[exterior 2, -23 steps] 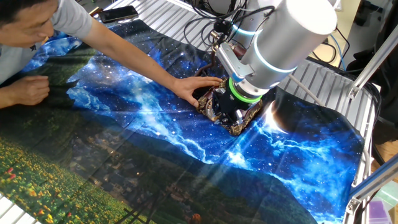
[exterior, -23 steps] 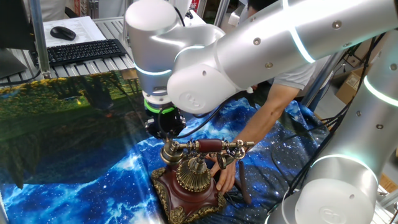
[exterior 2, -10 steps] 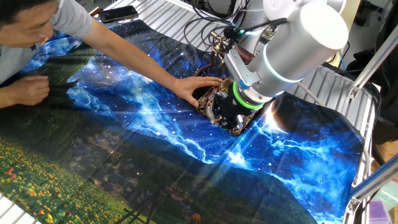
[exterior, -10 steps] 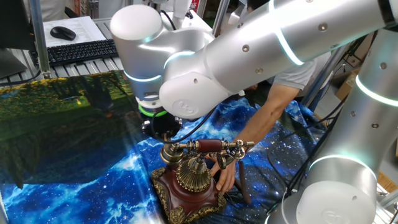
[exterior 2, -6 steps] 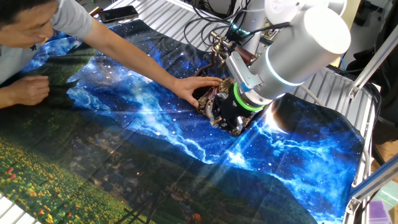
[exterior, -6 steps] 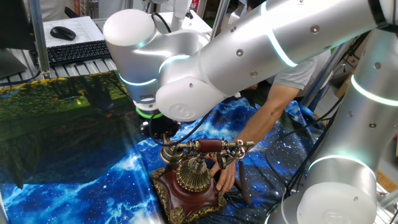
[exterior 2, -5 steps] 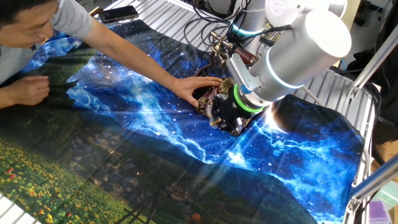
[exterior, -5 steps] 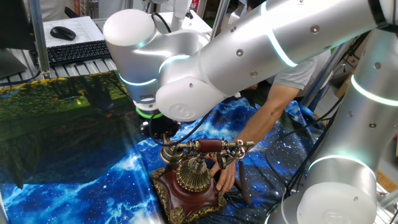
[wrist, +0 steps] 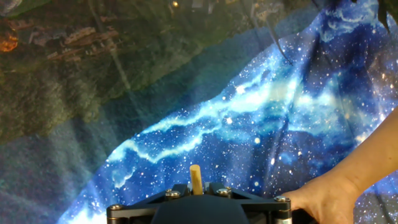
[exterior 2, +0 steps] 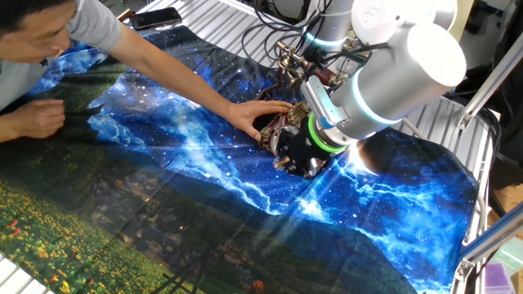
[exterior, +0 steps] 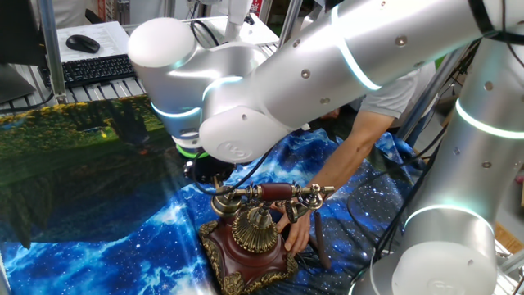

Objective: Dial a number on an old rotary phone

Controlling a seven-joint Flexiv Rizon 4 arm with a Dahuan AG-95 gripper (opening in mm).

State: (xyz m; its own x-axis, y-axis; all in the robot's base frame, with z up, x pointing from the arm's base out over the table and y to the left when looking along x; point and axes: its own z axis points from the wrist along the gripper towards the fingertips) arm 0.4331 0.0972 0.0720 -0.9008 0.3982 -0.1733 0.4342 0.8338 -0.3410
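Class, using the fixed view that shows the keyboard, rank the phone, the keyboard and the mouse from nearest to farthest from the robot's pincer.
1. Phone: just below-right of the pincer.
2. Keyboard: upper left, beyond the cloth.
3. Mouse: farther back, upper left corner.

— What covers the table?
— A galaxy-print cloth point(exterior 2: 204, 155) in blue and white, turning to a dark flowery landscape toward 7 o'clock.
— And behind?
— A black keyboard point(exterior: 102, 67) and mouse point(exterior: 82, 43) at 11 o'clock on a slatted metal bench point(exterior: 139, 33); in the other fixed view, a phone point(exterior 2: 155, 17) lies at 11 o'clock.
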